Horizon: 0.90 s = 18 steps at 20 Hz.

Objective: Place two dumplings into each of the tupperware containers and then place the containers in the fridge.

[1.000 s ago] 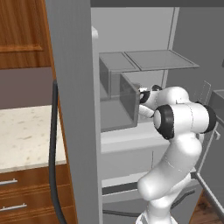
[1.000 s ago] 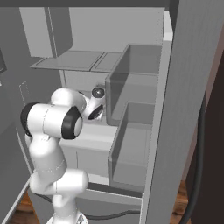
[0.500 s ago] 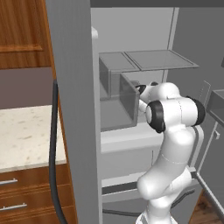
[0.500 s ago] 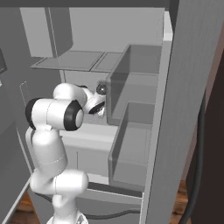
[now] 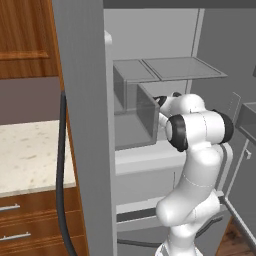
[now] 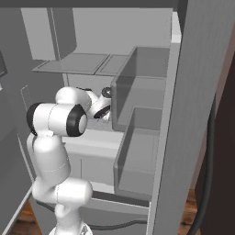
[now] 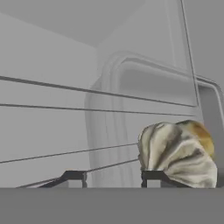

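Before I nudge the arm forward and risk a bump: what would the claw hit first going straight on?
Probably the dumpling just ahead of the right fingertip; past it stands the fridge's white inner wall. Depth is unclear.

Flat even rendered light, no glare, faint shadows (hand view soft, slightly blurred)

Dumpling (image 7: 177,153) blocks gripper (image 7: 114,177) right; fridge (image 7: 52,65) wall ahead.

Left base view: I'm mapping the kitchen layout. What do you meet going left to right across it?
Wooden cabinets → fridge door → door bins → arm
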Tool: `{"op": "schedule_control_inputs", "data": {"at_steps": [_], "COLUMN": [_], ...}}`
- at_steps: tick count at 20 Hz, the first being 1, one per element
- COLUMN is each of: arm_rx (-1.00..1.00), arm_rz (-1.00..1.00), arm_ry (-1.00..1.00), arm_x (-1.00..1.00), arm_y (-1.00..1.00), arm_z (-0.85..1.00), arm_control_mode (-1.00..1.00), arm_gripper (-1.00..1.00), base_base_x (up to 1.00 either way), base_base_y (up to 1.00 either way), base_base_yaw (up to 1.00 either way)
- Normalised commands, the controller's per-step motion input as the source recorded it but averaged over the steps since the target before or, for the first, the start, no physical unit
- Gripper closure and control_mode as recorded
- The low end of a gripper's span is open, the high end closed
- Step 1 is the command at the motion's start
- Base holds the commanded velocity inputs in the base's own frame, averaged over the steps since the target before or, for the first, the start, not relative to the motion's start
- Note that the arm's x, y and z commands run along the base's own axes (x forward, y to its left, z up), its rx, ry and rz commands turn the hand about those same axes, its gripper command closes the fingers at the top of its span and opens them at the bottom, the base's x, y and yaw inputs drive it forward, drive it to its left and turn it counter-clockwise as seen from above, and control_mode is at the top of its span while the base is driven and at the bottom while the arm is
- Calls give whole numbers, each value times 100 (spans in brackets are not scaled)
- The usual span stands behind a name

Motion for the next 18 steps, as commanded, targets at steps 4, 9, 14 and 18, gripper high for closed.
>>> {"op": "schedule_control_inputs", "data": {"at_steps": [4, 9, 14, 18], "arm_rx": [0, 0, 0, 0], "arm_rz": [0, 0, 0, 0], "arm_ry": [-1, -3, -9, 0], "arm_x": [-1, -54, -100, -90], "arm_y": [0, 0, 9, 11], "arm_z": [0, 12, 35, 70], "arm_control_mode": [-100, -100, -100, -100], "arm_gripper": [-100, -100, -100, -100], "base_base_x": [0, 0, 0, 0], "base_base_y": [0, 0, 0, 0], "base_base_yaw": [0, 0, 0, 0]}}
